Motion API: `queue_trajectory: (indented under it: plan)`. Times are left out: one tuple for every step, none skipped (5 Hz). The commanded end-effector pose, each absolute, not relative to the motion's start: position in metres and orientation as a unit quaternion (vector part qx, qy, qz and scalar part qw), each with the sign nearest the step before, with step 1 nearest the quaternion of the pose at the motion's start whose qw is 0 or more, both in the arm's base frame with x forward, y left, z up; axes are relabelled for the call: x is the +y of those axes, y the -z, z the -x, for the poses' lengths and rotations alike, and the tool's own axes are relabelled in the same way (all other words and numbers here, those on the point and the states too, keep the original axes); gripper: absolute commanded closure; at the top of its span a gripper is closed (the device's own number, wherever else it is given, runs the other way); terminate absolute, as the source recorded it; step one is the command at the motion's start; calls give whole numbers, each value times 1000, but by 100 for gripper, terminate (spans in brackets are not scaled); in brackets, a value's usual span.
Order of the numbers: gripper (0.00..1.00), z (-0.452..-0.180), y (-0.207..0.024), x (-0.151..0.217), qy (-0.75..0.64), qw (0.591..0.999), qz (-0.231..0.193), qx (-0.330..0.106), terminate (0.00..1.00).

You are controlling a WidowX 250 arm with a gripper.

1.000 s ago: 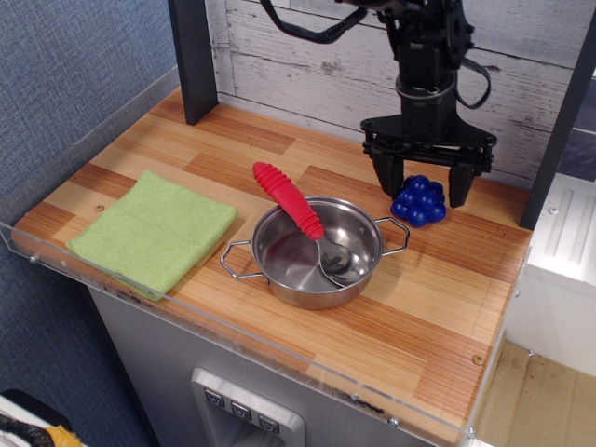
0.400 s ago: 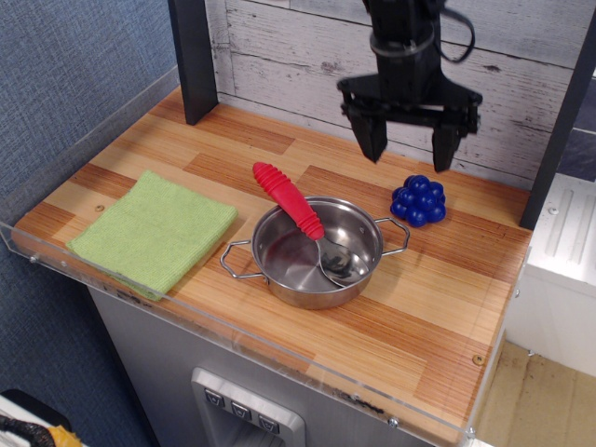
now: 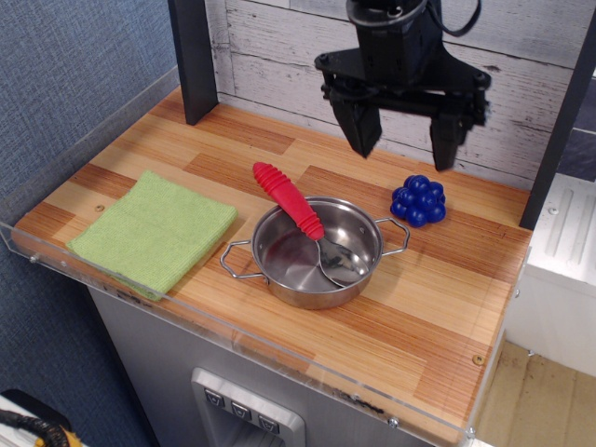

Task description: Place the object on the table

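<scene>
The object, a small cluster of glossy dark-blue toy grapes (image 3: 419, 201), rests on the striped wood table (image 3: 428, 298) at the back right, just right of the pot. My gripper (image 3: 403, 144) hangs well above the table, up and to the left of the grapes, with both black fingers spread wide. Nothing is between the fingers. The grapes lie free, apart from the gripper.
A steel two-handled pot (image 3: 317, 251) stands mid-table with a red-handled spoon (image 3: 293, 204) resting in it. A folded green cloth (image 3: 154, 230) lies at the front left. A dark post (image 3: 193, 56) rises at the back left, and a clear acrylic rim (image 3: 233, 335) runs along the table's edges.
The gripper was low around the grapes a second ago. It has risen and shifted left, staying open, while the grapes stayed on the table.
</scene>
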State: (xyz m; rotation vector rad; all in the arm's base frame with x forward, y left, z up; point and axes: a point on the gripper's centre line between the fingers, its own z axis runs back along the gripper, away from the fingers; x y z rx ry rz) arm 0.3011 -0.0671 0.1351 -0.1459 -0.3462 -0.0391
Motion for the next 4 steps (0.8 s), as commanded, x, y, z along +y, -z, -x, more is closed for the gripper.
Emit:
queue_trajectory:
  plan:
    - [0,-238,-170,-68,51,973,82,-210,0]
    - [0,-217,-187,-63,74,966,101,-228,0]
    - [0,-217,-187,-63,74,966,101,-228,0]
    - [0,-217,-187,-63,74,966,101,-228,100]
